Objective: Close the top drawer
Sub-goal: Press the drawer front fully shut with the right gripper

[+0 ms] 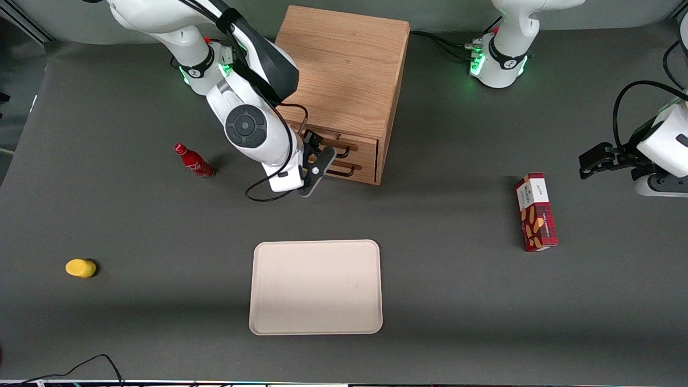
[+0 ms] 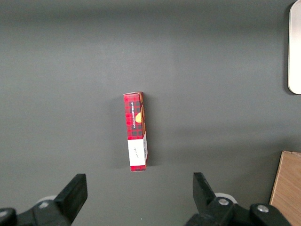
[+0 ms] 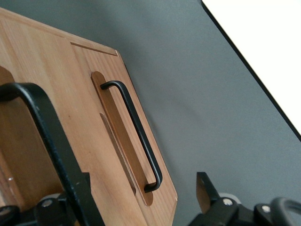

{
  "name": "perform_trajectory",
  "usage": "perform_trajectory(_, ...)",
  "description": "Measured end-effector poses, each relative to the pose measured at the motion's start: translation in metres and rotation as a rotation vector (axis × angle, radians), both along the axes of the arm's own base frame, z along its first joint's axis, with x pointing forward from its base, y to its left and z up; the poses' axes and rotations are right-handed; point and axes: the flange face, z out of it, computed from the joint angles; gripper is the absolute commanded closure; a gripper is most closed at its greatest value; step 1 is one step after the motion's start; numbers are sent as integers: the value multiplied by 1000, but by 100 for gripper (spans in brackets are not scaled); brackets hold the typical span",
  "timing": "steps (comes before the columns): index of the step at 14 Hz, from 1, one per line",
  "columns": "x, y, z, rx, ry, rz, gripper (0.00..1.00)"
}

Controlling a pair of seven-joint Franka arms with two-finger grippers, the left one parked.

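The wooden cabinet (image 1: 349,70) stands at the back middle of the table, its drawer fronts facing the front camera. The top drawer (image 1: 361,146) is the upper front with a black wire handle (image 1: 344,149). I cannot tell how far it stands out. My right gripper (image 1: 318,156) hangs open directly in front of the drawer fronts, close to the handles. In the right wrist view the top drawer's handle (image 3: 47,127) looms close. The lower drawer's handle (image 3: 136,132) lies between my spread fingers, and one fingertip (image 3: 204,190) shows beside the cabinet's corner. Nothing is gripped.
A red bottle (image 1: 193,161) stands beside the working arm. A cream tray (image 1: 316,287) lies nearer the front camera than the cabinet. A yellow object (image 1: 80,267) sits toward the working arm's end, and a red snack box (image 1: 536,212) (image 2: 136,132) toward the parked arm's.
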Motion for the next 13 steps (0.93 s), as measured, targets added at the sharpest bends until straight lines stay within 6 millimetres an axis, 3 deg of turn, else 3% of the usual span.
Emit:
perform_trajectory(6, 0, 0, 2, -5, 8, -4, 0)
perform_trajectory(13, 0, 5, 19, -8, 17, -17, 0)
